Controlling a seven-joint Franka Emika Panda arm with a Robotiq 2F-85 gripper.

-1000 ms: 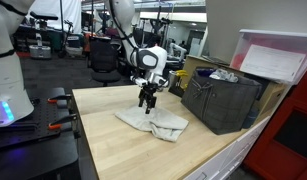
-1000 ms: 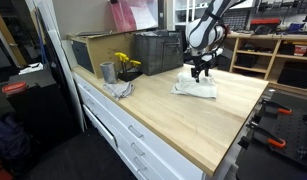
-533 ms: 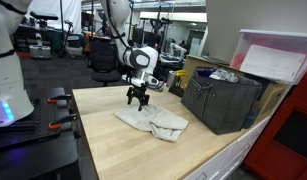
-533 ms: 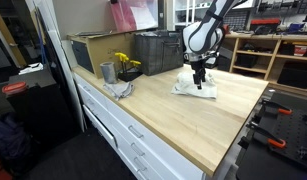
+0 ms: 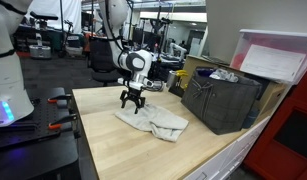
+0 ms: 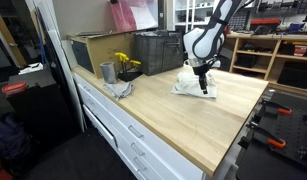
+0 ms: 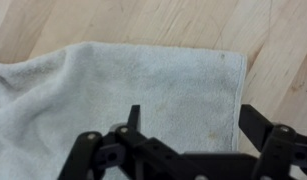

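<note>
"Where's the end effector [image 5: 131,104] right now?"

"Hanging over the grey towel [image 5: 158,122], at the end away from the black crate [image 5: 221,100]. Its fingers [image 7: 133,112] are spread wide apart, with nothing between them."

"And the towel?"

"It's lying rumpled on the wooden desk [image 5: 113,150], near the crate. In the wrist view, one flat corner of it lies right under the open fingers."

"Is it touching the cloth?"

"Can't tell from where I stand. It looks just clear of it."
</note>
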